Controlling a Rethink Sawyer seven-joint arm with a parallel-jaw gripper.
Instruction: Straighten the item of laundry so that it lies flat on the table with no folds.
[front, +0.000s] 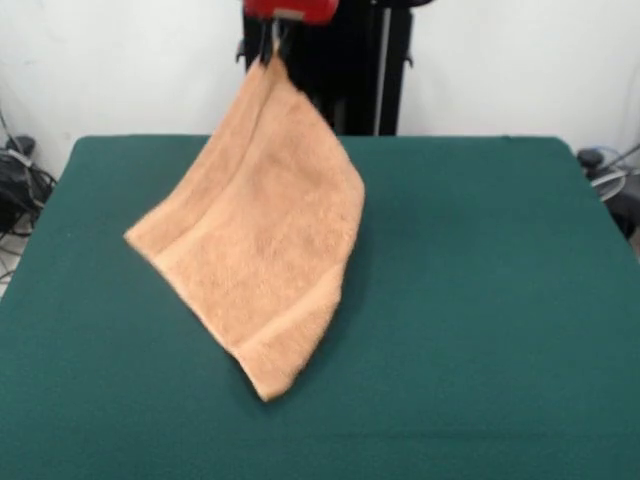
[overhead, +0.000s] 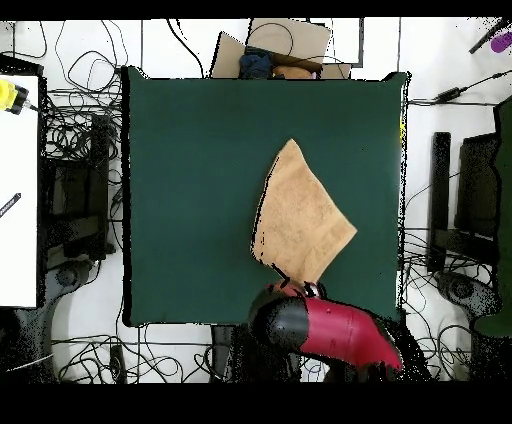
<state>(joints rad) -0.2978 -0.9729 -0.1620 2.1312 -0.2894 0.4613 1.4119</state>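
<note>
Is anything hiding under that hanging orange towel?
Nothing shows. The towel hangs by one corner from the gripper, its lower part resting on the green table. The patch of table beneath and behind it is covered, so I cannot tell.

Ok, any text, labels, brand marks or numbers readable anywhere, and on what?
None can be read.
The towel shows no tag or print in either view.
The pincer, gripping the towel's top corner, shows no marking.
The table is plain green.
</note>
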